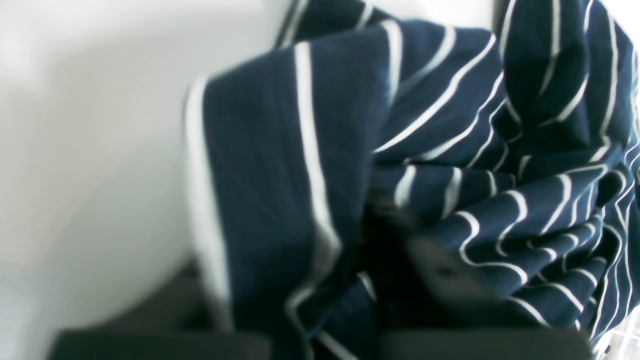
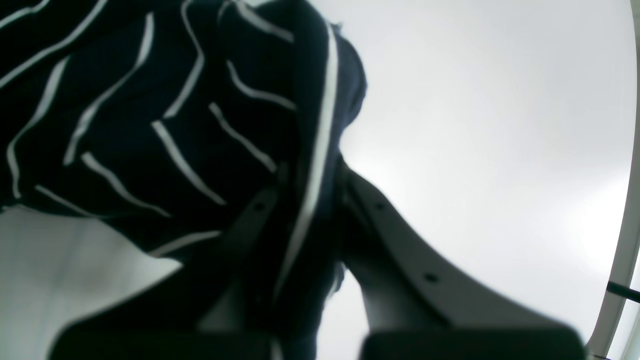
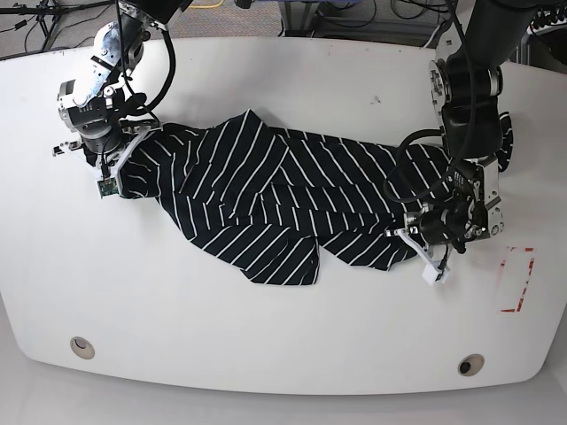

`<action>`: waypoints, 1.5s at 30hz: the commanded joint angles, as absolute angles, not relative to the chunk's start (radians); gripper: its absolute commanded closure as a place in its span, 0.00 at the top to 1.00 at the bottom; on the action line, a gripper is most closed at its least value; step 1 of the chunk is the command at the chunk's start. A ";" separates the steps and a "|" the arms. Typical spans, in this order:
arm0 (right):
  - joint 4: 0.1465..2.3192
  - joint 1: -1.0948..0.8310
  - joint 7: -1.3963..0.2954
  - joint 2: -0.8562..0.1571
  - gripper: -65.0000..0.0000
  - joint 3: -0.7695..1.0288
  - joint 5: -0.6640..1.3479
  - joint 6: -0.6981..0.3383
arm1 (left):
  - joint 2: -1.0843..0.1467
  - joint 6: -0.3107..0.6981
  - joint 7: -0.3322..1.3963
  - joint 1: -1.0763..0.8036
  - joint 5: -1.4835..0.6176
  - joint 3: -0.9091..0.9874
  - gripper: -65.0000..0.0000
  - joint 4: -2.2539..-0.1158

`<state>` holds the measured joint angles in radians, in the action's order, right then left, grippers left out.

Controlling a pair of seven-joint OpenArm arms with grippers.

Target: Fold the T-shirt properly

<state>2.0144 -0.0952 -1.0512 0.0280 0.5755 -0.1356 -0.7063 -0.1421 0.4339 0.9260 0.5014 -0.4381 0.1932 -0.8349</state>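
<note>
On the smooth white table, each end effector pinches the soft, rumpled striped T-shirt, seemingly by its edges.

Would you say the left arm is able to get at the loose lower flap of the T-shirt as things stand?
Probably not yet: the left tool is shut on the T-shirt edge, so it must release first.

- My table is white, with rounded corners.
- The T-shirt lies crumpled across its middle, stretched from the left side toward the right.
- Red tape marks sit near the right edge, apart from the shirt.
- Two round fittings, one front left and one front right, are set in the top.
</note>
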 commanded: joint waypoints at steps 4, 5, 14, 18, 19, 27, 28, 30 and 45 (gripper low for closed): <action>2.032 -0.062 -1.033 0.021 0.00 0.576 -0.142 -0.698 | -0.156 0.438 0.914 0.533 -0.453 0.197 0.00 -0.928; 2.032 -0.059 -1.033 0.021 0.00 0.576 -0.142 -0.698 | -0.157 0.438 0.917 0.530 -0.455 0.197 0.00 -0.957; 2.038 0.001 -1.035 -0.005 0.00 0.579 -0.145 -0.698 | -0.182 0.437 0.998 0.418 -0.447 0.186 0.00 -1.455; 2.034 0.038 -1.035 -0.044 0.00 0.578 -0.145 -0.698 | -0.205 0.437 1.000 0.361 -0.403 0.140 0.00 -1.704; 2.032 0.047 -1.035 -0.051 0.00 0.578 -0.145 -0.698 | -0.208 0.437 1.000 0.354 -0.390 0.134 0.00 -1.748; 1.983 0.179 -1.035 -0.119 0.00 0.573 -0.143 -0.698 | -0.240 0.438 1.000 0.340 -0.360 0.156 0.00 -1.886; 1.974 0.197 -1.035 -0.130 0.00 0.573 -0.143 -0.698 | -0.251 0.438 1.000 0.349 -0.361 0.168 0.00 -1.886; 1.954 0.240 -1.035 -0.153 0.00 0.573 -0.143 -0.698 | -0.257 0.438 1.000 0.378 -0.363 0.200 0.00 -1.880; 1.771 0.684 -1.038 -0.352 0.00 0.395 -0.143 -0.698 | -0.306 0.440 1.063 0.756 -0.363 0.364 0.00 -1.788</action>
